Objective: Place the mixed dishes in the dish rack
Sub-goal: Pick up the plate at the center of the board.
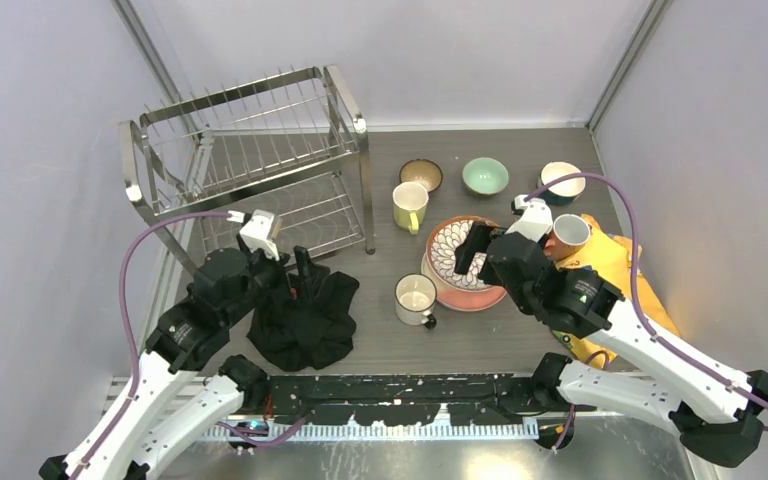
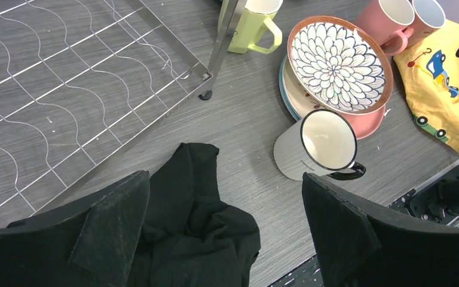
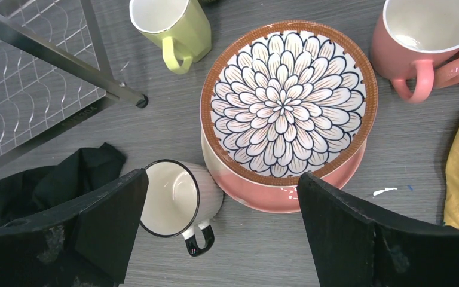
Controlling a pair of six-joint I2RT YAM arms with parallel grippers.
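Note:
The silver dish rack [image 1: 250, 170] stands empty at the back left. A stack of plates [image 1: 460, 265], topped by a flower-patterned plate [image 3: 287, 101], lies mid-table. A white mug [image 1: 416, 299] stands left of it, a yellow mug [image 1: 410, 206] behind it and a pink mug [image 1: 570, 235] to its right. Brown [image 1: 420, 175], mint-green [image 1: 485, 176] and blue [image 1: 561, 182] bowls sit along the back. My right gripper [image 1: 475, 250] is open and empty above the stack's near edge [image 3: 222, 179]. My left gripper [image 1: 285, 280] is open and empty over the black cloth [image 2: 224, 185].
A black cloth [image 1: 305, 315] lies crumpled in front of the rack. A yellow printed cloth [image 1: 610, 265] lies at the right, beside the pink mug. White walls close in the table on three sides.

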